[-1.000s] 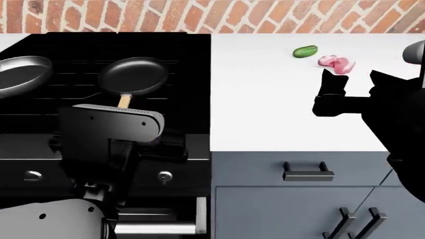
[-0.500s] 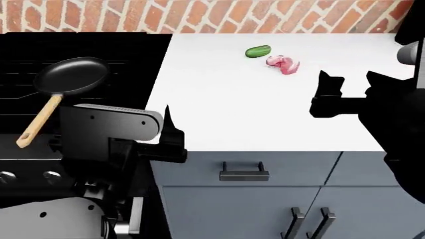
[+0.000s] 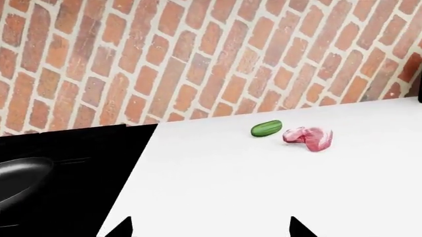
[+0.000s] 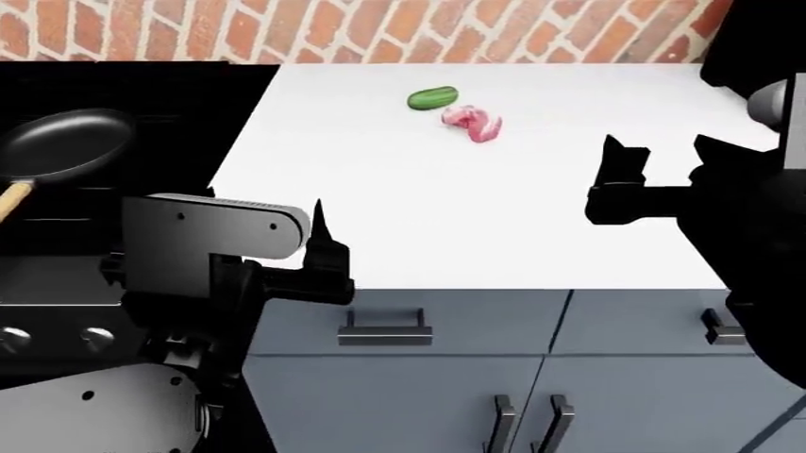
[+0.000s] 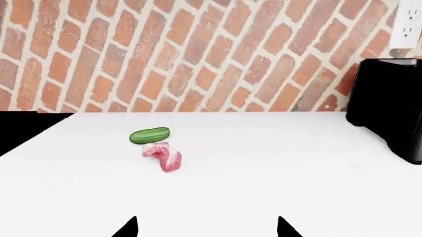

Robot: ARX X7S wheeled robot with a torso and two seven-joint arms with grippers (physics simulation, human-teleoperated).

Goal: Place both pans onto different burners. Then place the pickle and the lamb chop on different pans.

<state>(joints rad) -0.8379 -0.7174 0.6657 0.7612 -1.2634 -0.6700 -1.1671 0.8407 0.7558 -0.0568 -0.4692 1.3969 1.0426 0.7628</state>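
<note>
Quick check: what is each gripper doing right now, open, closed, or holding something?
Left gripper: open, holding nothing.
Right gripper: open, holding nothing.

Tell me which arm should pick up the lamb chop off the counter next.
Right, probably. The right gripper is open, empty and raised over the white counter facing the lamb chop and the pickle. The left gripper sits lower at the counter's front edge, farther away.

Glossy black pan (image 4: 66, 143) with wooden handle (image 4: 13, 199); smooth matt white counter (image 4: 504, 208); rough brick wall (image 3: 197, 54).
</note>
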